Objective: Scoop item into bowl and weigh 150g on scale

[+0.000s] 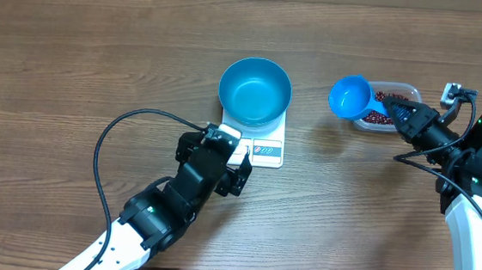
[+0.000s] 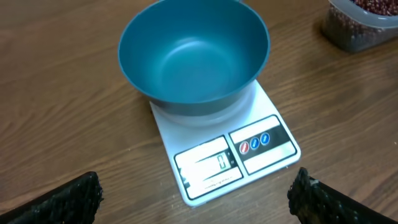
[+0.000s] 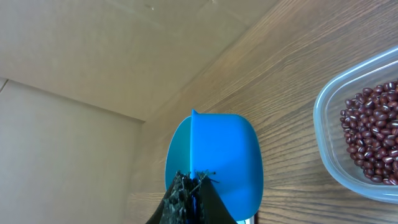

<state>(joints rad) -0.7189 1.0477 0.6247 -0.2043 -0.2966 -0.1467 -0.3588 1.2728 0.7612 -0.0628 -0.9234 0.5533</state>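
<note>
Wide wooden table (image 1: pixel 76 44), and dead centre of the overhead frame sits the blue bowl (image 1: pixel 255 91), planted squarely on the white scale (image 1: pixel 266 150), whose display strip faces the lower edge. Bowl's bare inside, not one bean in it, so I'd call this the very start of the scooping step, with nothing weighed yet.

Over at the upper right, the clear plastic tub (image 1: pixel 406 86) holds the red-brown beans (image 1: pixel 378 118). The blue scoop (image 1: pixel 349 97) sits at the tub's left edge, cup pointing toward the middle of the frame, and it looks empty too.

What comes next, by my reckoning: that scoop has to swing back right, dip into the beans, come up level, then travel left to the bowl without spilling. Small loads will matter near the target weight.

Now the hands. The right hand (image 1: pixel 400 111) is clamped tight on the scoop's handle, fingers fully closed around it. The left hand (image 1: pixel 238 152), lower centre, is spread as wide as it goes, holding nothing; it sits just at the scale's near edge, fingers (image 2: pixel 62 202) apart from it in the wrist view.
</note>
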